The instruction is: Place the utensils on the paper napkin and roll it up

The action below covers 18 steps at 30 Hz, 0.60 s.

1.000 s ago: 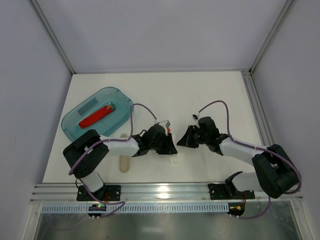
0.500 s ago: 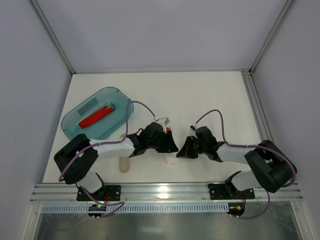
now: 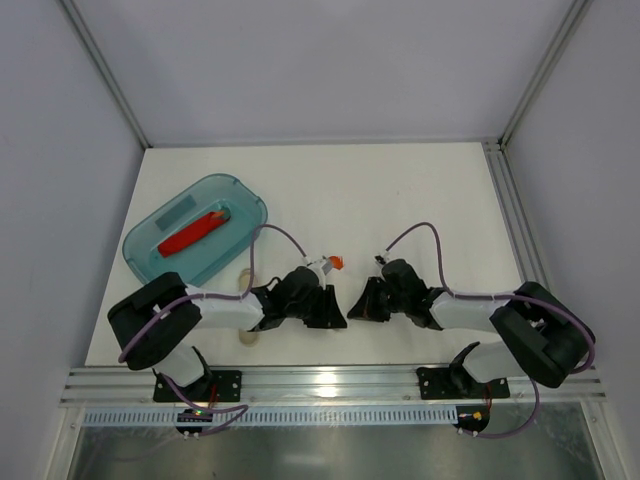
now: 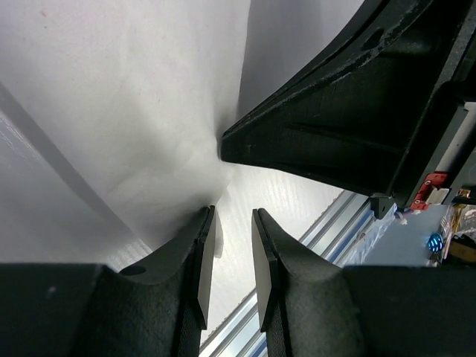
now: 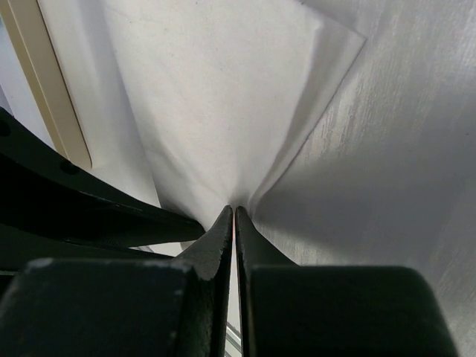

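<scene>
Flimsy, crease-prone thin white paper napkin point(image 5: 216, 97), best taken by an edge: pinched in closed right hand point(image 5: 233, 216); left hand point(image 4: 232, 216) part-open, empty.

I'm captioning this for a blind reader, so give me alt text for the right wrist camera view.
The right claw, its fingers shut together, pinches an edge of the white paper napkin, which fans away from the tips over the pale table. The dark left claw sits at lower left, and a beige utensil runs along the upper left.
</scene>
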Available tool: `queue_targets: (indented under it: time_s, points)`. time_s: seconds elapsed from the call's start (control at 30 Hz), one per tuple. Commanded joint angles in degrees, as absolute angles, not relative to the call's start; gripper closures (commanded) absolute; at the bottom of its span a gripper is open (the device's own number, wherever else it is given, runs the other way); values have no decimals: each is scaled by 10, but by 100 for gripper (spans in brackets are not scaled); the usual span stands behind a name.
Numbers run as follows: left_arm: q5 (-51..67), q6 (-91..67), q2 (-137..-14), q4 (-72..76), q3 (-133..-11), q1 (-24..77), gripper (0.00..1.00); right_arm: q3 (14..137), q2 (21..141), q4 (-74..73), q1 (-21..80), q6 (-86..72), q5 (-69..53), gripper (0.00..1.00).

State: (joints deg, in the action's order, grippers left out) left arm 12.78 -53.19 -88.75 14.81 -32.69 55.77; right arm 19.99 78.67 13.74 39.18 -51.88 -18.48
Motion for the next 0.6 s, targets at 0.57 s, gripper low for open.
queue_targets:
  time_s: [0.57]
  points:
    - [109,-522,-900,185,-299,560,70,474,824,-97,299,-252,-210,59]
